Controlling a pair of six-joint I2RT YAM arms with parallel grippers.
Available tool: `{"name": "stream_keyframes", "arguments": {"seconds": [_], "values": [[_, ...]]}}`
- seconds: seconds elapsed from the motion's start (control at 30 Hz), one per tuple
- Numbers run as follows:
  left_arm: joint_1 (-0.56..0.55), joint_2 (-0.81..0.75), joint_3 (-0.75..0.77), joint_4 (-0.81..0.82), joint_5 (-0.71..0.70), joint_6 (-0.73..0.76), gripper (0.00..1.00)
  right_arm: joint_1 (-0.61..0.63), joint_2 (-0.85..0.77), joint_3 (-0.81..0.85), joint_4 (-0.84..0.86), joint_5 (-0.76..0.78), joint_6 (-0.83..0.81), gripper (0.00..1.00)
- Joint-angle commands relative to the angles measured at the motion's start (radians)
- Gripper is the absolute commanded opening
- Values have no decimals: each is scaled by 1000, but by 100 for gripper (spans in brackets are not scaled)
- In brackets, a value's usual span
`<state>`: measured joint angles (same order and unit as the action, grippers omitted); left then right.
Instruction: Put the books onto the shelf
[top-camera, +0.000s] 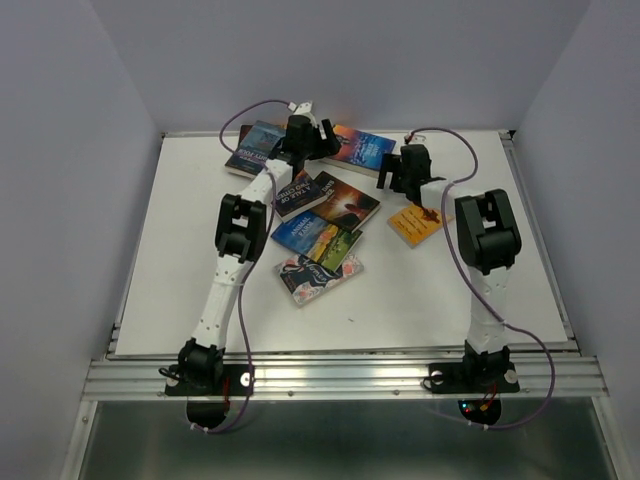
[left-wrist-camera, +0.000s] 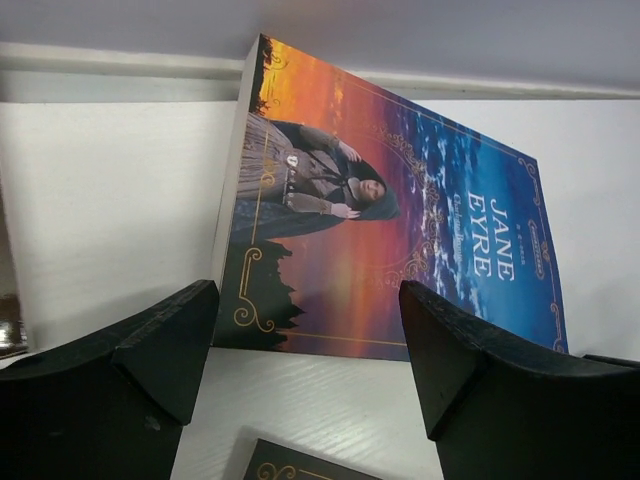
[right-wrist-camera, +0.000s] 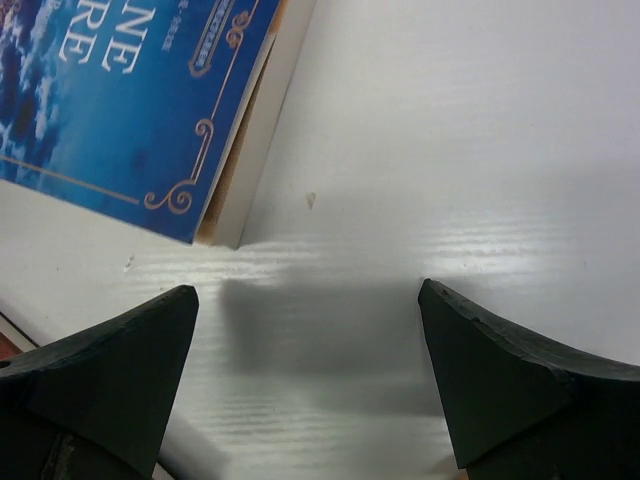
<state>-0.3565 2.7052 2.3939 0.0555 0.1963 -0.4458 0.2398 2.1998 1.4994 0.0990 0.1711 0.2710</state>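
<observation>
As the overhead view shows it, a white desk (top-camera: 450, 310) fills the space between pale walls (top-camera: 60, 200), with both arms bolted at its near edge. The left arm (top-camera: 225, 270) stretches far across the desk toward the back. The right arm (top-camera: 487, 240) stands folded on its own side, its wrist bent in toward the middle.

The books lie flat and loose on the desk. At the back, near the far edge, is the Jane Eyre book (top-camera: 362, 148), its cover running from sunset orange to blue. A dark blue book (top-camera: 252, 146) lies to the left of it, on the other side of the left arm's wrist. In the middle is a cluster:
- a book partly under the left arm (top-camera: 300, 192)
- a sunset brown book (top-camera: 348, 203) just beside it
- a blue and green book (top-camera: 315, 238) nearer the arms
- a navy book with pink flowers (top-camera: 318, 274) nearest of all

An orange book (top-camera: 415, 223) lies apart, close to the right arm.

The left gripper (left-wrist-camera: 308, 300) hangs low at the back of the desk with its jaws wide apart. The Jane Eyre book (left-wrist-camera: 400, 220) shows in the gap between them, just beyond the tips, and neither finger touches it. A corner of another dark book (left-wrist-camera: 300, 465) peeks in below.

The right gripper (right-wrist-camera: 308, 295) is also spread wide and holds nothing. Bare desk lies between its fingers, and the blue corner of the Jane Eyre book (right-wrist-camera: 110, 100) sits up to the left of them.
</observation>
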Motion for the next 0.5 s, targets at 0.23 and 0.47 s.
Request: {"name": "stream_keyframes", "arguments": {"seconds": [0.23, 0.47], "values": [[-108, -116, -206, -36, 107, 13, 53, -51, -236, -186, 4, 14, 129, 100], [-203, -189, -337, -54, 131, 56, 30, -83, -413, -307, 4, 38, 240, 100]]}}
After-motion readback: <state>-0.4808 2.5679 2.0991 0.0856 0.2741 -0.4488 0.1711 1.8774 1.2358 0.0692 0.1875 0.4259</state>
